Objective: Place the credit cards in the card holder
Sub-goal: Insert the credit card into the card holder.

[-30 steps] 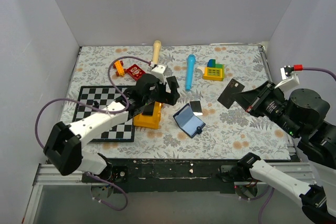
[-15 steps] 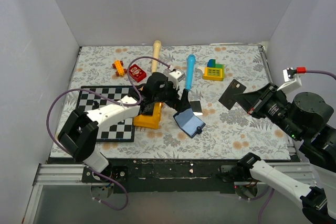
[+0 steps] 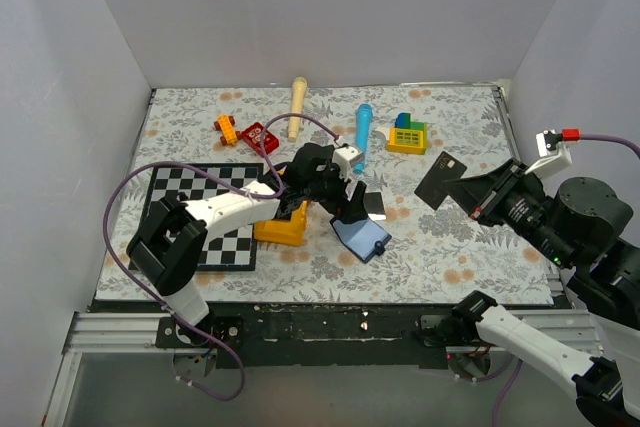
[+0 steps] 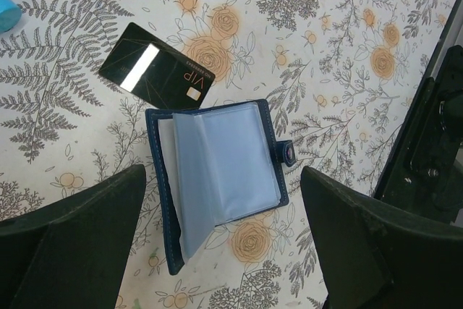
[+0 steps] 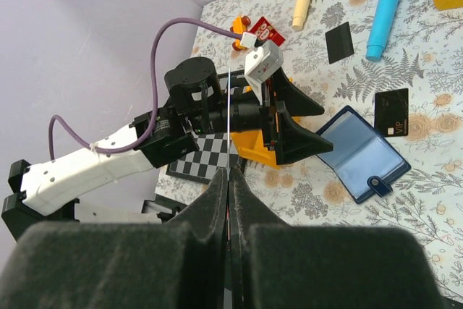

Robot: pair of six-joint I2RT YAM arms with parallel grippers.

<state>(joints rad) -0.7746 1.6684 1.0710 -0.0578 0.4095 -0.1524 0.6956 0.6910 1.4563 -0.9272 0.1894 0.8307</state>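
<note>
The card holder [image 3: 361, 237] lies open on the flowered cloth, navy outside with light blue clear pockets; it also shows in the left wrist view [image 4: 217, 179] and the right wrist view [image 5: 362, 153]. One black credit card [image 3: 373, 205] lies flat just behind it, marked VIP [image 4: 155, 69]. My left gripper [image 3: 347, 202] hangs open directly over the card holder, its jaws wide apart on either side of it [image 4: 224, 251]. My right gripper [image 3: 472, 193] is shut on the second black credit card [image 3: 440, 179], held in the air at the right; it shows edge-on in the right wrist view [image 5: 228, 117].
A yellow block [image 3: 283, 227] and a chessboard [image 3: 195, 217] lie left of the card holder. A blue pen [image 3: 362, 135], a wooden stick [image 3: 296, 105], a yellow-green toy [image 3: 407, 134] and red [image 3: 258, 134] and orange [image 3: 227, 129] toys lie behind. A small black square [image 5: 338, 41] lies near the pen.
My left gripper has swung down and right from beside the small black square to above the open card holder. My right gripper still holds its card, nearly unmoved.
</note>
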